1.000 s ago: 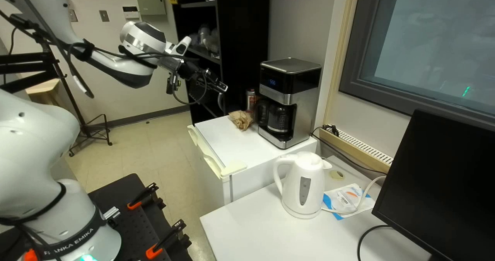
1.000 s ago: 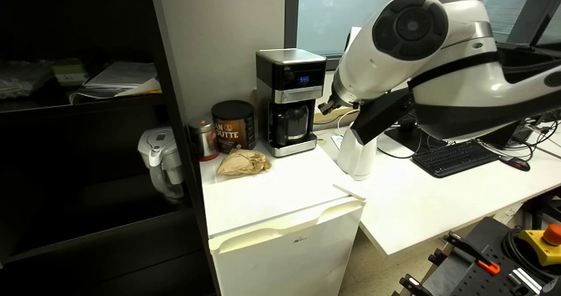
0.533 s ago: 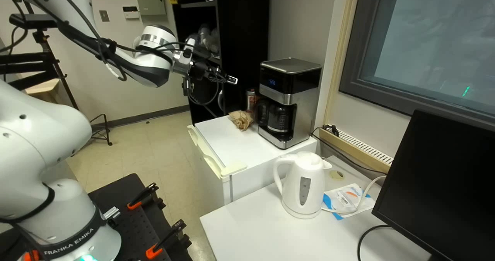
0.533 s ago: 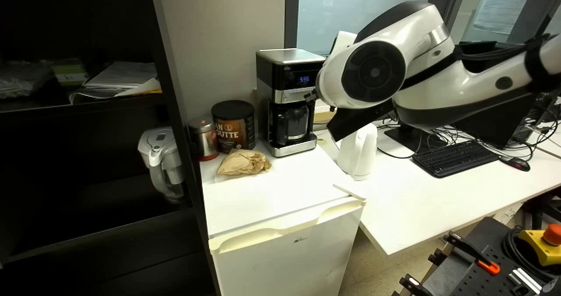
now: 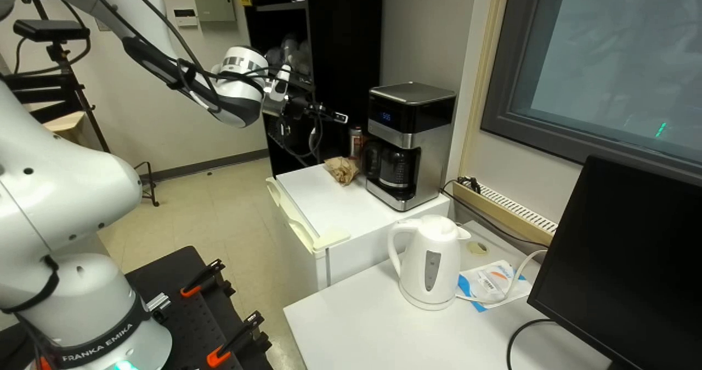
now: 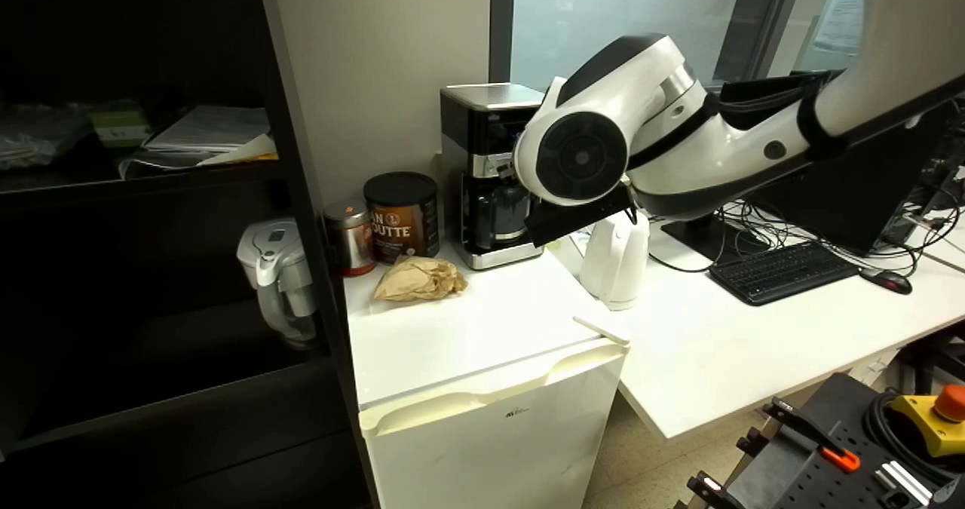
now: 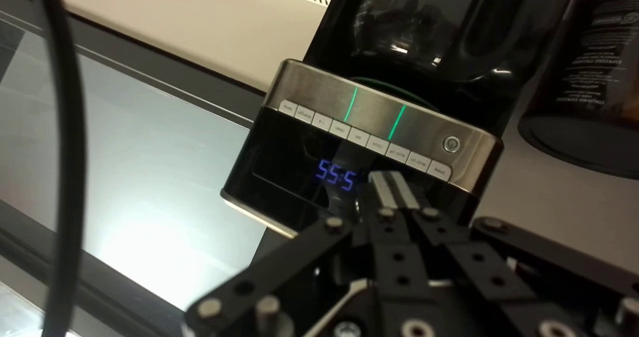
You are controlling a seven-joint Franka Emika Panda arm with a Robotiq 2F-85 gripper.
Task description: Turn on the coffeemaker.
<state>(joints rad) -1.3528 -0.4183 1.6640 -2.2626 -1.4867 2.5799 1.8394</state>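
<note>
The coffeemaker [image 5: 411, 126], black with silver trim, stands upright on the white fridge; it also shows in an exterior view [image 6: 482, 128], partly hidden by the arm. In the wrist view its front panel [image 7: 319, 90] appears upside down, with a lit blue clock, a row of grey buttons and a round power button [image 7: 452, 144] at the right. My gripper [image 5: 341, 118] is shut and empty, in front of the panel and apart from it. In the wrist view the closed fingertips [image 7: 392, 175] overlap the display area, beside the clock digits and lower left of the power button.
A brown paper bag [image 6: 421, 279], a coffee tub [image 6: 399, 219] and a metal can [image 6: 349, 237] stand beside the coffeemaker on the fridge top [image 6: 467, 335]. The white kettle [image 5: 433, 260] and a monitor [image 5: 630, 260] are on the desk. A black shelf [image 5: 345, 46] stands behind.
The arm has extended toward the coffeemaker, bringing the gripper closer to its front panel. The gripper is now very slightly lower. The coffeemaker has not moved.
</note>
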